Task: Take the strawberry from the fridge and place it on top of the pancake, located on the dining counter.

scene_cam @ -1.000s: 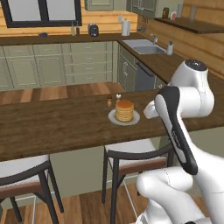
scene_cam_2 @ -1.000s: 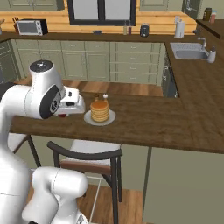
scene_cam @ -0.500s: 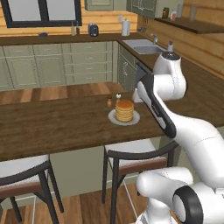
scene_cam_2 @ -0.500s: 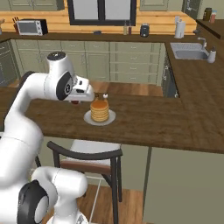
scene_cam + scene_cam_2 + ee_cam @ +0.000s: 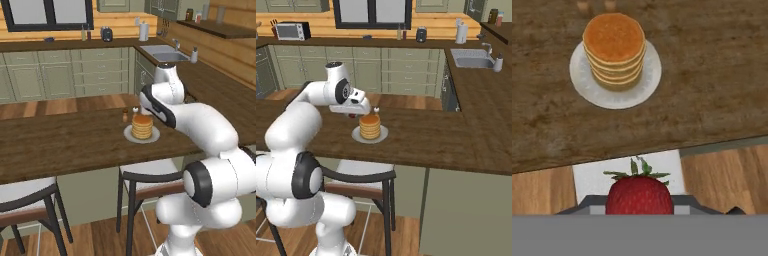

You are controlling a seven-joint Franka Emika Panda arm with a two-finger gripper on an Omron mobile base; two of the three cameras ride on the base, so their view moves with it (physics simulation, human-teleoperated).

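Note:
My gripper is shut on the strawberry, a red berry with green leaves at the bottom of the hand view. The pancake is a golden stack on a small white plate, ahead of the berry on the dining counter. From the right base view the gripper hangs just left of the pancake, slightly above the level of the dark wooden counter. In the left base view the pancake sits beside my white arm. The fridge is out of view.
Two small shakers stand just behind the plate. Dark-framed stools sit under the counter's near edge; one white seat lies below the berry. A sink is set in the green cabinets' counter at the back right.
The arm has swung forward and reached toward the dining counter, carrying the strawberry nearer the pancake but still short of it. The gripper stays shut on the berry.

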